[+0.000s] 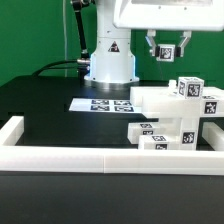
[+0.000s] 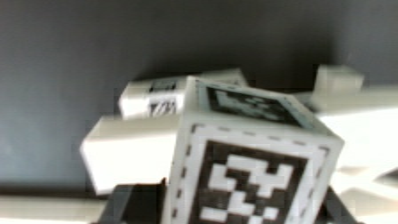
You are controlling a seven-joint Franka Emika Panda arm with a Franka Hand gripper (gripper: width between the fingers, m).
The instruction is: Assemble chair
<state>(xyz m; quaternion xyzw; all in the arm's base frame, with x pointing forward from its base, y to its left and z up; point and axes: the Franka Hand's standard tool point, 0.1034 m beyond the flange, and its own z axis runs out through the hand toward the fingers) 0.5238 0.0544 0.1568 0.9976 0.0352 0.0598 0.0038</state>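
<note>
My gripper (image 1: 166,52) hangs high above the table at the exterior view's right. It is shut on a small white tagged chair post (image 1: 167,47). In the wrist view this post (image 2: 249,140) fills the middle, with large black-and-white tags on its faces, clamped between the dark fingers (image 2: 139,205) of the gripper (image 2: 249,208). Below it lies the pile of other white chair pieces (image 1: 172,118): a flat slab, bars and blocks with tags, at the exterior view's right. Blurred parts of that pile (image 2: 143,125) show behind the post in the wrist view.
The marker board (image 1: 104,103) lies flat in front of the robot base (image 1: 108,60). A long low white border rail (image 1: 95,160) runs along the front, with a side piece (image 1: 24,128) at the exterior view's left. The table is black.
</note>
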